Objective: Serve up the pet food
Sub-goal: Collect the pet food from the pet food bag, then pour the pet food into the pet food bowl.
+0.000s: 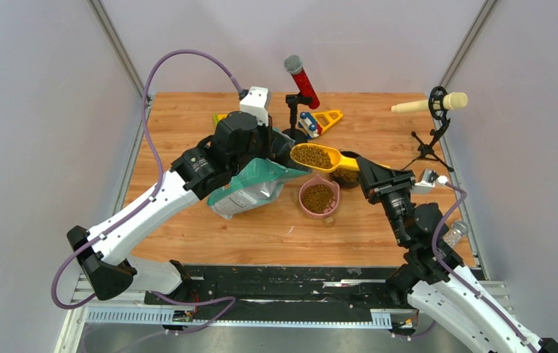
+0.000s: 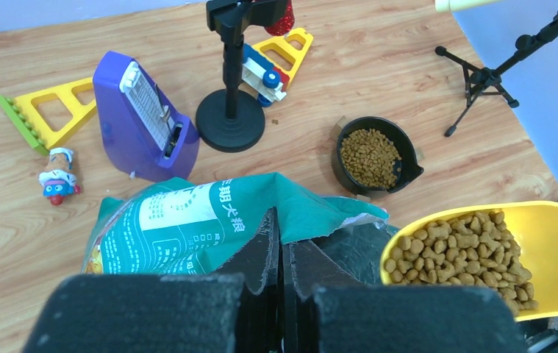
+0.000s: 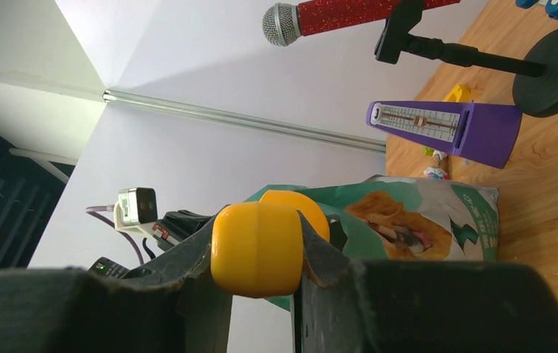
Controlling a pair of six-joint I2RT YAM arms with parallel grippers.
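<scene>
From above and behind the arm bases, the top view takes in the whole table (image 1: 187, 118); the left wrist view sits close over the teal bag (image 2: 187, 220), facing the far edge. The right wrist view is rolled sideways; all three share the red microphone (image 1: 303, 79).

Bright, even light; soft shadows, mostly sharp focus.

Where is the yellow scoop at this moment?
Centre of the top view: the scoop, loaded with kibble, is held by the right end effector beside the bag opening, just beyond the pink bowl.
</scene>
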